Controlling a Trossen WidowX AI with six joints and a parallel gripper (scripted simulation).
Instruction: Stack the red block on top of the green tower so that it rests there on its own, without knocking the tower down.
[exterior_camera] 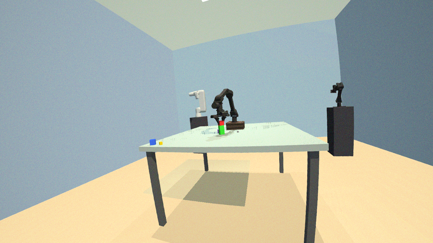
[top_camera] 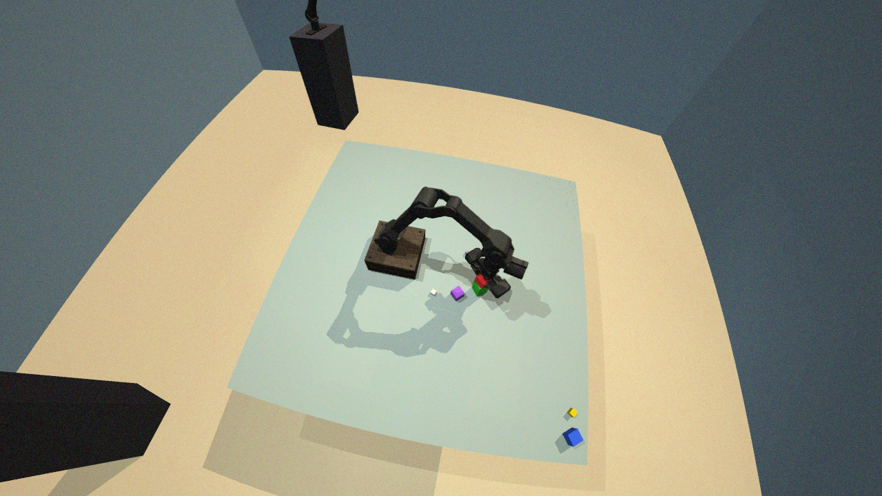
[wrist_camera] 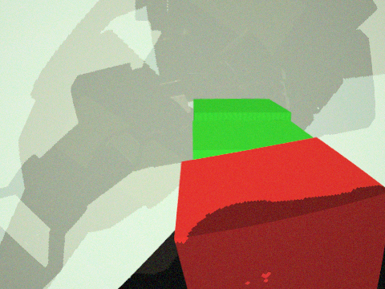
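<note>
My gripper [top_camera: 482, 278] [exterior_camera: 221, 121] is shut on the red block [top_camera: 481, 280] [exterior_camera: 221, 122] [wrist_camera: 278, 220]. The red block sits directly over the green tower [top_camera: 479, 289] [exterior_camera: 221, 129] [wrist_camera: 241, 125], its underside at the tower's top; I cannot tell whether they touch. The tower stands upright near the middle of the pale green table top [top_camera: 400, 382] [exterior_camera: 262, 141]. In the wrist view the red block fills the lower right and hides most of the green tower behind it.
A purple cube [top_camera: 457, 293] and a tiny white cube [top_camera: 433, 292] lie just left of the tower. A blue cube [top_camera: 572, 437] [exterior_camera: 152, 142] and a small yellow cube [top_camera: 572, 412] [exterior_camera: 160, 143] lie near a front table corner. The arm's brown base [top_camera: 395, 248] stands behind.
</note>
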